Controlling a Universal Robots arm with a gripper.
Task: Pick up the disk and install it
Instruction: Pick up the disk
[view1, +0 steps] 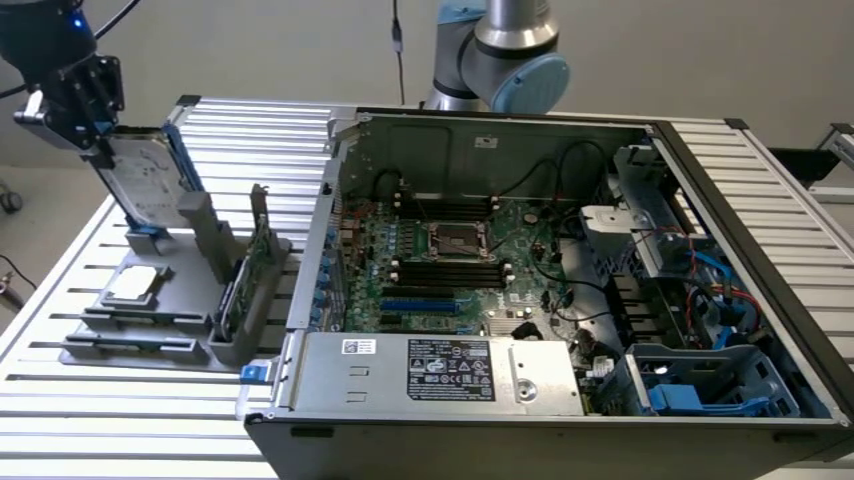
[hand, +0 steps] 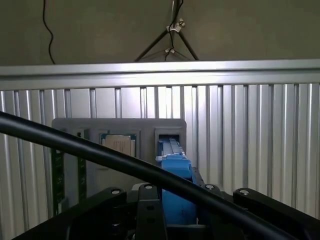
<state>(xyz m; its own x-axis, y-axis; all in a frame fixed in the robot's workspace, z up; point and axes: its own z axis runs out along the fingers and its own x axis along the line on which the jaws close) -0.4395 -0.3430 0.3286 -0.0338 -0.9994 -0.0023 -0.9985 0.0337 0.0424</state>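
Jaws clamp top edge of disk — lower end at grey holder.

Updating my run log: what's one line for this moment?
hand: closed on disk | disk: upright over grey holder | case: open

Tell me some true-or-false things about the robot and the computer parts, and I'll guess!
1. The gripper is holding the disk. True.
2. The disk is already inside the computer case. False: it stands on edge at the grey holder, on the exterior view's left of the case.
3. The computer case is open, so its insides show. True.
4. The silver chip stands upright. False: it lies flat on the grey holder.
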